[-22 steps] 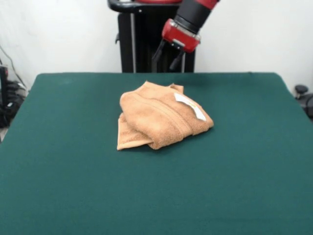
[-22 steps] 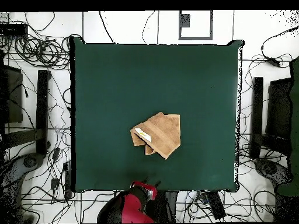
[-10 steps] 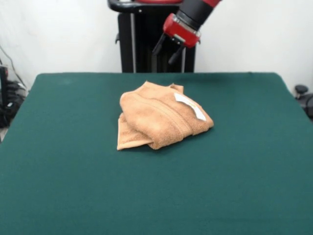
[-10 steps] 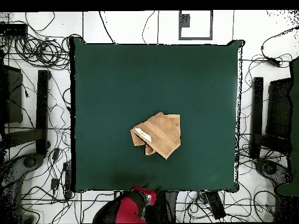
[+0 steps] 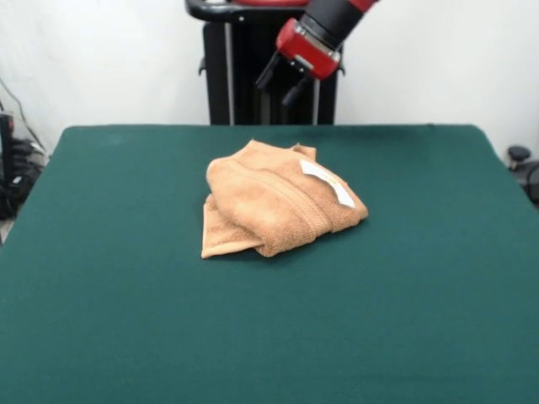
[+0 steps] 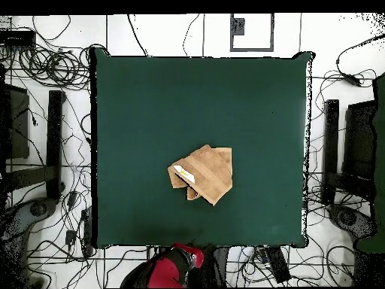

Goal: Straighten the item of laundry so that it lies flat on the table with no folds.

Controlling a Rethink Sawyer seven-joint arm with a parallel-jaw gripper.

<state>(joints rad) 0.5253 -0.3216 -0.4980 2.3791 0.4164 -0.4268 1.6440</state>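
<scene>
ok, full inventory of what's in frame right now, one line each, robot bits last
towel: 1, light orange-tan terry cloth, bunched in folds near the table's middle, nothing touching it
tag: 1, white, lying on top of the towel
table: 1, dark green top, much wider than the towel
cables: many, black, strewn on the pale floor around the table in the overhead view
pedestal: 1, black, behind the table's far edge
arm: 1, red and black, coming down from the top of the front view
pincer: 1, dark fingers on a red wrist, spread open and empty, raised at the table's far edge, clear of the towel
</scene>
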